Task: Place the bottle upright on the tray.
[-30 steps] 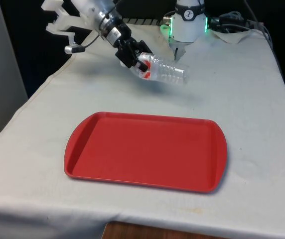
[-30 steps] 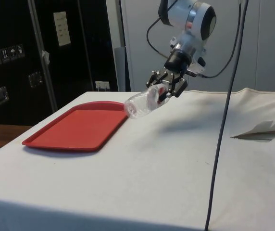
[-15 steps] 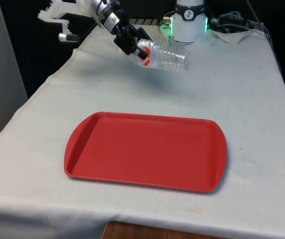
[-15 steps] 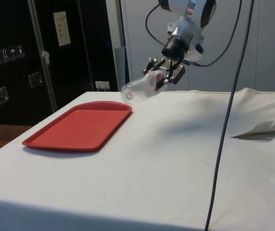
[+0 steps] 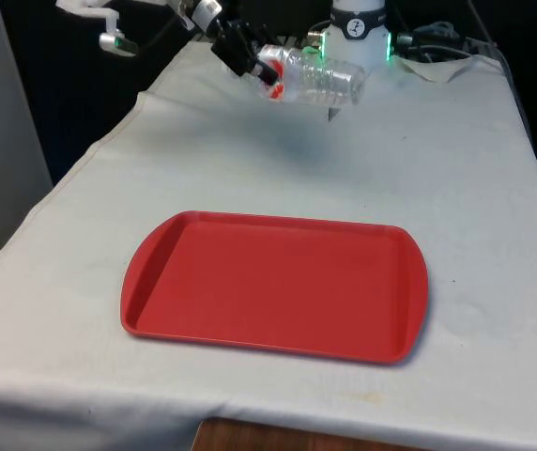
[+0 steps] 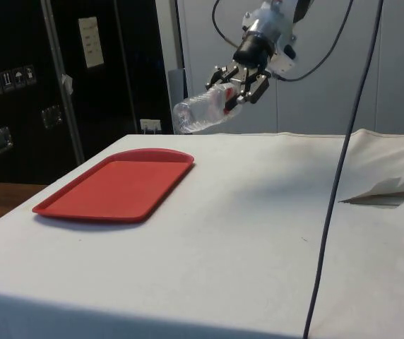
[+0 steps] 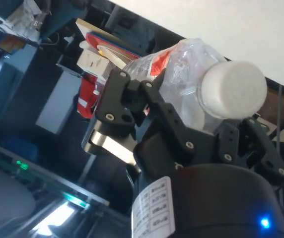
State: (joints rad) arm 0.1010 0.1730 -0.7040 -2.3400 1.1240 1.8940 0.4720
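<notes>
A clear plastic bottle hangs almost level in the air above the far end of the cloth-covered bench, clamped near its neck end in the black gripper, with its base pointing toward the front view's right. The red tray lies flat on the bench nearer the front camera, well apart from the bottle and well below it. In the wrist view the gripper's fingers press against the crinkled wall just behind the white cap, beside a red patch of label. The bottle looks thin-walled and, as far as the views allow, empty or nearly so: light, easily dented and smooth enough to twist in a tight hold. Squeezing harder would likely buckle the wall rather than steady it. The stiffer shoulder and neck, closer to the cap than where it is held now, seems the sound place to grip. So light a bottle would probably tip easily once stood on its base, so a square, gentle set-down looks wise.
</notes>
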